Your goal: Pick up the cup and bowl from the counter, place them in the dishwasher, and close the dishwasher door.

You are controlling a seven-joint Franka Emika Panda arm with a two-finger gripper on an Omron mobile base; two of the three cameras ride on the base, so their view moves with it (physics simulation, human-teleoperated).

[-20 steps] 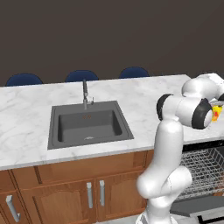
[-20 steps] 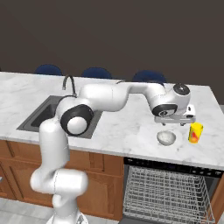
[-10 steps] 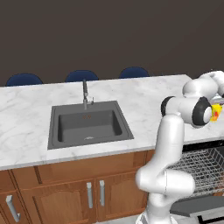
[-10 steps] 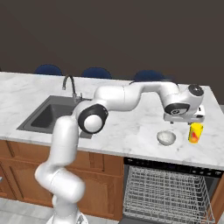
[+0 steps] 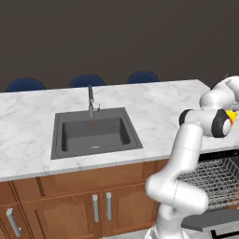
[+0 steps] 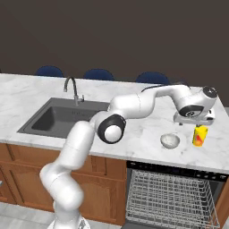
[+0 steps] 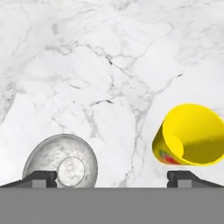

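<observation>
I see a glossy white veined marble tabletop (image 7: 109,65), smooth yellow plastic-looking cup (image 7: 192,135), shiny white-grey glazed bowl (image 7: 61,166).

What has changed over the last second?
The arm swung its pincer rightward along the counter, from above the bowl to above the gap between bowl and cup. Its jaws stayed wide open, holding nothing. Bowl, cup and the open dishwasher haven't moved.
</observation>
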